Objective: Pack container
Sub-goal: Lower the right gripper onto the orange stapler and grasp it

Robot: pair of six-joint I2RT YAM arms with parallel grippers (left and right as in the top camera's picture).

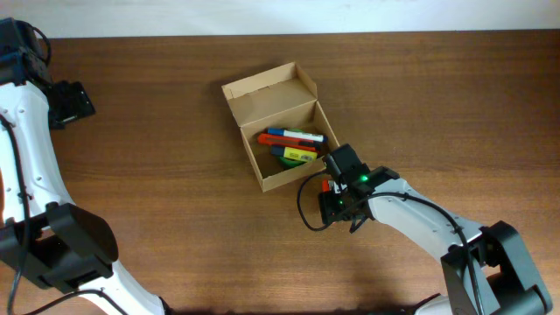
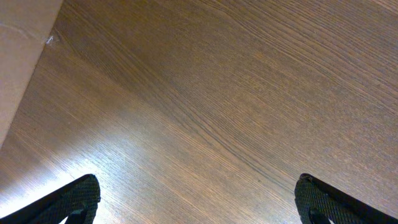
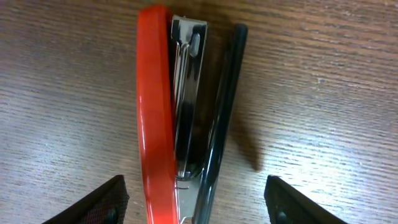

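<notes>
The container (image 1: 262, 178) is a tan cardboard box standing open at the table's middle, its flap lid (image 1: 267, 83) tipped back. Several coloured markers (image 1: 294, 137) lie inside it. Just off the box's near right corner a red stapler (image 1: 325, 185) lies on its side on the wood. My right gripper (image 1: 332, 192) hangs over it. In the right wrist view the stapler (image 3: 155, 106) runs lengthwise between the open fingers of the right gripper (image 3: 196, 196), with a gap on each side. My left gripper (image 1: 80, 101) is far left, and in the left wrist view the left gripper (image 2: 198, 199) is open over bare wood.
A black cable (image 1: 306, 206) loops on the table beside the right wrist. In the left wrist view a pale strip (image 2: 18, 68) marks the table's edge at the upper left.
</notes>
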